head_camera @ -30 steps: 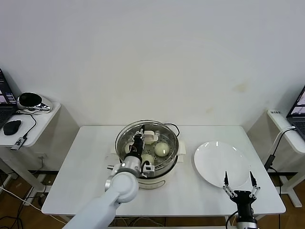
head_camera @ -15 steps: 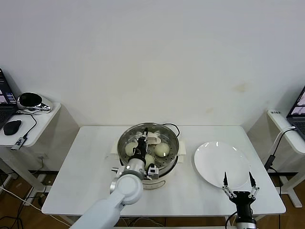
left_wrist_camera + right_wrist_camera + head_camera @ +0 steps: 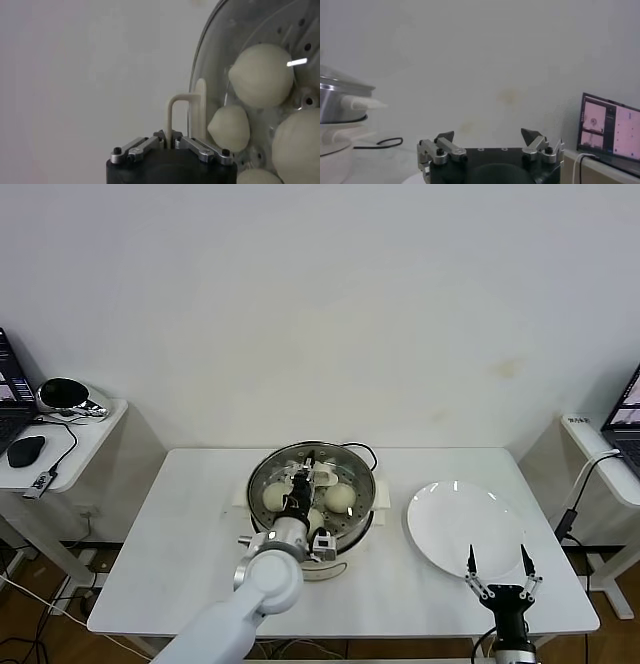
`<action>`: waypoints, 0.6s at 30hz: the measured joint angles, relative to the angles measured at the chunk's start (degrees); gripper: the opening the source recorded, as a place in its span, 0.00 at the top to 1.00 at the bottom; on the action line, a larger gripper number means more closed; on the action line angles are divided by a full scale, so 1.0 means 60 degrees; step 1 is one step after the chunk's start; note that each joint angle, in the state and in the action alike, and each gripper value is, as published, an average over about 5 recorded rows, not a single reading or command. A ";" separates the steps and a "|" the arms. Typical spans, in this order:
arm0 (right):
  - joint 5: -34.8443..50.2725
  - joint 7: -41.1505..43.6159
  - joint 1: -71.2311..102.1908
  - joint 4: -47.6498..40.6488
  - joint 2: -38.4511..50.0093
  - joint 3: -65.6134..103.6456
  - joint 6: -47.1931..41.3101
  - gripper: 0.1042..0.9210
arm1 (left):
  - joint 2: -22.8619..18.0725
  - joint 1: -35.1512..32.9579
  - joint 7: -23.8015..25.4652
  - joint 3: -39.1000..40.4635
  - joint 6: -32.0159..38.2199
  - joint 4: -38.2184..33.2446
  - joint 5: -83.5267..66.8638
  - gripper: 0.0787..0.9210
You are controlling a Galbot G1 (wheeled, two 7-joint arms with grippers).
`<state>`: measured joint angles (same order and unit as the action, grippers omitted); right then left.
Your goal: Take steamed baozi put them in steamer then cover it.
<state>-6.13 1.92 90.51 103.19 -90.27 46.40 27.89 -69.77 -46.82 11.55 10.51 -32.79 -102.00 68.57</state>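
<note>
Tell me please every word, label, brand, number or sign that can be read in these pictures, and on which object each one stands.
No text can be read in any view.
Laptop screen beside the table: pink windows with marks, too blurred to read.
Steamer, cover, white plate: no label or brand visible.
Left pincer and right pincer: no markings visible.

Glossy white rounded left arm (image 3: 262,579) — black wrist housings, silver finger links with small dark screws.
</note>
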 measured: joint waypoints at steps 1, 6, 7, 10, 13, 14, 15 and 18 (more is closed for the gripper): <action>-0.0002 0.0000 0.0002 0.0001 0.0000 -0.0002 0.0000 0.12 | 0.0021 -0.0027 -0.0021 -0.0021 0.0002 -0.0046 -0.0028 0.72; -0.0017 0.0000 0.0007 0.0007 -0.0002 -0.0025 -0.0003 0.12 | 0.0192 -0.0257 -0.0156 -0.0140 0.0053 -0.0446 -0.0212 0.56; -0.0020 0.0001 0.0007 0.0011 -0.0003 -0.0031 -0.0006 0.12 | 0.0240 -0.0337 -0.0190 -0.0169 0.0072 -0.0563 -0.0259 0.52; -0.0027 0.0001 0.0005 0.0025 -0.0003 -0.0046 -0.0020 0.12 | 0.0406 -0.0648 -0.0294 -0.0272 0.0131 -0.0965 -0.0410 0.41; -0.0035 0.0003 0.0006 0.0050 -0.0003 -0.0063 -0.0037 0.12 | 0.0614 -0.1076 -0.0430 -0.0420 0.0212 -0.1450 -0.0601 0.31; -0.0037 0.0004 0.0009 0.0062 -0.0003 -0.0072 -0.0044 0.12 | 0.0690 -0.1239 -0.0487 -0.0481 0.0245 -0.1626 -0.0677 0.28; -0.0038 0.0005 0.0014 0.0074 -0.0002 -0.0082 -0.0051 0.12 | 0.0768 -0.1419 -0.0553 -0.0555 0.0280 -0.1820 -0.0761 0.25; -0.0043 0.0013 0.0027 0.0109 -0.0001 -0.0127 -0.0075 0.12 | 0.1002 -0.2039 -0.0781 -0.0850 0.0406 -0.2477 -0.1073 0.16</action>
<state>-6.39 2.00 90.67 103.84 -90.27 45.64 27.44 -63.76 -59.06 6.86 5.41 -30.36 -116.87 62.13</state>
